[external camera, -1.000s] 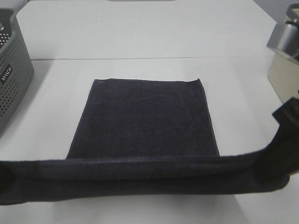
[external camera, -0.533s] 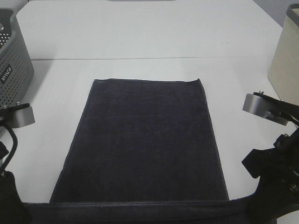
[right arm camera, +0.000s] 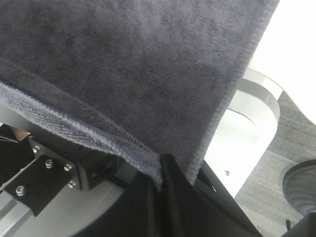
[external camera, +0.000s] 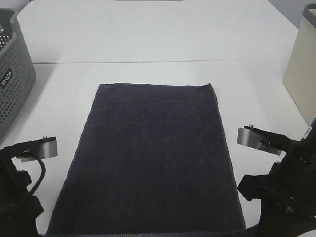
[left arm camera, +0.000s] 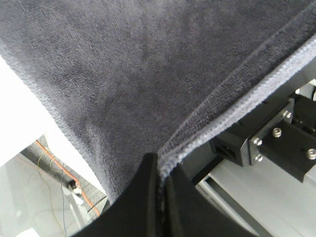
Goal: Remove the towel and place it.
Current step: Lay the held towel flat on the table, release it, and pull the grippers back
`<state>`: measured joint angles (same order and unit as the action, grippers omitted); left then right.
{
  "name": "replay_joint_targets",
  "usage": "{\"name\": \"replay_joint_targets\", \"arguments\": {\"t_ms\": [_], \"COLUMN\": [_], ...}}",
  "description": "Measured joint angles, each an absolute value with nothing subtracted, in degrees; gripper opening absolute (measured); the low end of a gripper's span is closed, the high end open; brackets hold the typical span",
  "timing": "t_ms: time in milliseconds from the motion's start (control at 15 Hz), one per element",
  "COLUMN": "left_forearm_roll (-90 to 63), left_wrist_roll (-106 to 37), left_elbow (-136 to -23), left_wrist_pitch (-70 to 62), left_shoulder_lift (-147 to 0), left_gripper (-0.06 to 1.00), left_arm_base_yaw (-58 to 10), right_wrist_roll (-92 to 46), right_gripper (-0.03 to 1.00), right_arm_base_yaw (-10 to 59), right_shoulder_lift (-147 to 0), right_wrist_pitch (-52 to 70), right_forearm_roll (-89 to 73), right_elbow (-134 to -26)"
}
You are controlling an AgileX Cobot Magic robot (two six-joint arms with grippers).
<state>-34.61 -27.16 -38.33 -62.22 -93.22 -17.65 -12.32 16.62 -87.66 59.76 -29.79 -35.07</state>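
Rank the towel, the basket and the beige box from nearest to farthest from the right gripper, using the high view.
1. Towel, its near right corner pinched by the right gripper.
2. Beige box, at the right edge.
3. Basket, far left.

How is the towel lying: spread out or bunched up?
Spread out: the towel lies smooth on the table, far edge straight, while the left gripper and right gripper pinch its near hem.

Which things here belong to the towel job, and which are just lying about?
Part of the job: towel; left hand and right hand, each pinching a towel corner.
Lying about: grey basket at the left edge; beige box at the right edge.
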Motion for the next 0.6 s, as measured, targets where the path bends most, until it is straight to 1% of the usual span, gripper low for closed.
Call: {"name": "replay_joint_targets", "arguments": {"t_ms": [67, 200, 333, 600], "left_forearm_roll": [-34.61, -34.49, -33.17, -31.57], "left_wrist_roll": [-27.16, -28.42, -28.42, -26.24], "left_elbow": [-38.33, -38.39, -39.13, -41.37], "left_wrist_pitch": [-62.22, -60.33, -58.10, -57.81], "left_shoulder_lift": [-93.22, -96.77, -99.47, -99.92], "left_gripper": [0.00, 0.00, 0.00, 0.00], "left_arm_base_yaw": [-17.65, -22.35, -25.55, -28.53], "right_wrist_roll": [-12.32, -12.55, -12.66, -12.72], "right_gripper": [0.01, 0.01, 0.01, 0.02], "right_arm_base_yaw": [16.62, 16.62, 16.62, 16.44], "right_shoulder_lift": [-87.66, -90.36, -90.53, -90.53], "right_wrist_pitch": [59.76, 59.64, 59.53, 58.96], "right_forearm_roll": [-29.79, -27.85, -26.93, -25.84], "right_elbow": [-35.07, -35.07, -34.84, -34.72]}}
